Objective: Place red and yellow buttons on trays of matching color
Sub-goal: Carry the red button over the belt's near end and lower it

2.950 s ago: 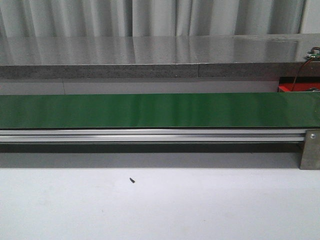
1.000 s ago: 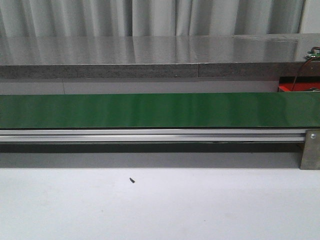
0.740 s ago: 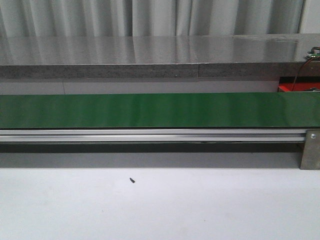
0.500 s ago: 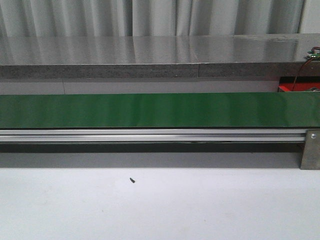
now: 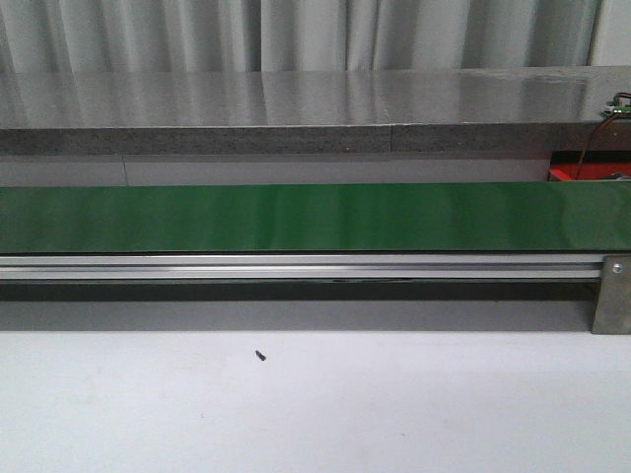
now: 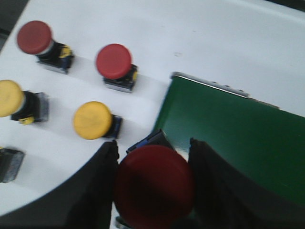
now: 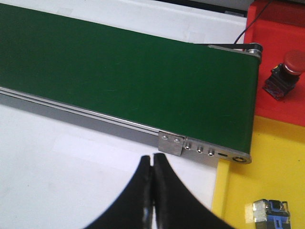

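The front camera sits low, looking level along twelve o'clock across the green belt (image 5: 315,217). Both wrist cameras look steeply down from close above: left over its nine o'clock end (image 6: 238,133), right over its three o'clock end (image 7: 143,81).

Plain green conveyor belt (image 5: 315,218); white table (image 5: 394,404); red buttons (image 6: 113,61), yellow buttons (image 6: 92,120); red tray (image 7: 281,57), yellow tray (image 7: 276,162); black fingers (image 6: 209,186)
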`<state>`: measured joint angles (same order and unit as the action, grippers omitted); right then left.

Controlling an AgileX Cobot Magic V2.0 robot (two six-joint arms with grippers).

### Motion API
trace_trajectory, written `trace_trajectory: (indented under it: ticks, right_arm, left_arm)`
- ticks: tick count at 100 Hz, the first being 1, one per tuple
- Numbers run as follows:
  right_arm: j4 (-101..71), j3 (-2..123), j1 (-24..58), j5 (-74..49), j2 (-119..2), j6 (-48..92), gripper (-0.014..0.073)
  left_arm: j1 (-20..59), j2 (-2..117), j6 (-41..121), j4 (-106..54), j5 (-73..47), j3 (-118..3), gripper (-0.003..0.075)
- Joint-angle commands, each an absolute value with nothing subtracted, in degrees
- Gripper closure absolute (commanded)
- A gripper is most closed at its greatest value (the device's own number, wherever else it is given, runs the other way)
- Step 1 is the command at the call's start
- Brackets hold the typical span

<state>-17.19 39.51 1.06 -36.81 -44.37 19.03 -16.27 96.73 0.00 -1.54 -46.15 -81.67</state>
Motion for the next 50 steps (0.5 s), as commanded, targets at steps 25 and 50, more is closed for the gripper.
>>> trace_trajectory:
  ticks: [25, 50]
  right_arm:
    - [-18.1, 40.9, 1.2, -33.6, -43.9, 19.4, 0.0690]
    - [-18.1, 40.9, 1.2, -33.6, -43.9, 19.4, 0.0690]
  left_arm:
    - [-10.2, 96.7, 0.0, -3.7, -45.0, -83.7, 0.0625]
    - [-10.1, 99.2, 1.0, -4.4, -46.3, -83.5, 0.0526]
